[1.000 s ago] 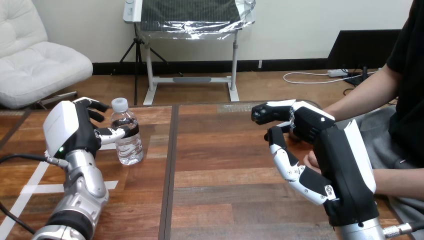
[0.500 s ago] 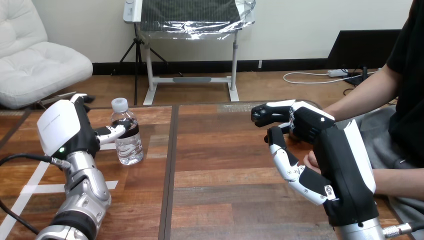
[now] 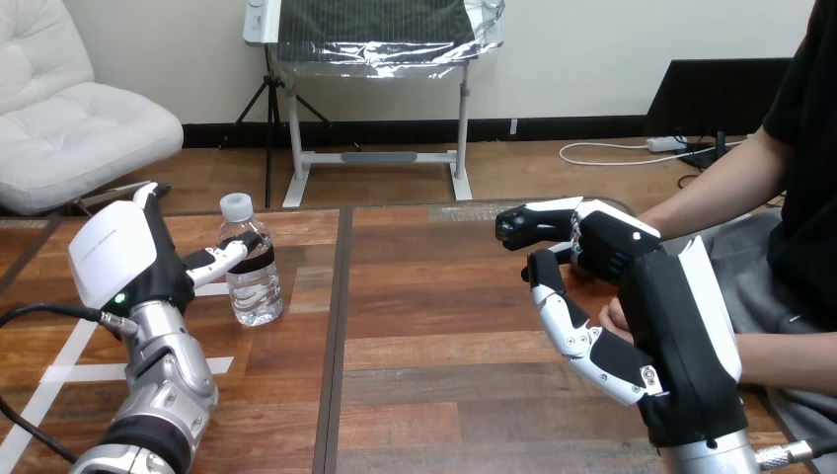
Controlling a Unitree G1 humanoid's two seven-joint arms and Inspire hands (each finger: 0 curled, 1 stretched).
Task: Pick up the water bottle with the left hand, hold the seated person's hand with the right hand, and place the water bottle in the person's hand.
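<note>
Silver-armed left hand (image 3: pixel 114 257): thumb on water bottle (image 3: pixel 255 291), fingers apart | right hand (image 3: pixel 681 331): fingers apart, beside person's hand (image 3: pixel 614 318)

No legible text. The bottle (image 3: pixel 251 286) has a dark label band (image 3: pixel 263 259); its print is too small to read.

The water bottle (image 3: pixel 253 272) stands upright, cap on, toward the left of the wooden table (image 3: pixel 434 296). The left hand (image 3: pixel 118 262) is just beside it and touches its dark label band; whether it grips is unclear. At the right, the right hand (image 3: pixel 671 326) stands in front of the person's hand (image 3: pixel 614 318), not touching it.
</note>
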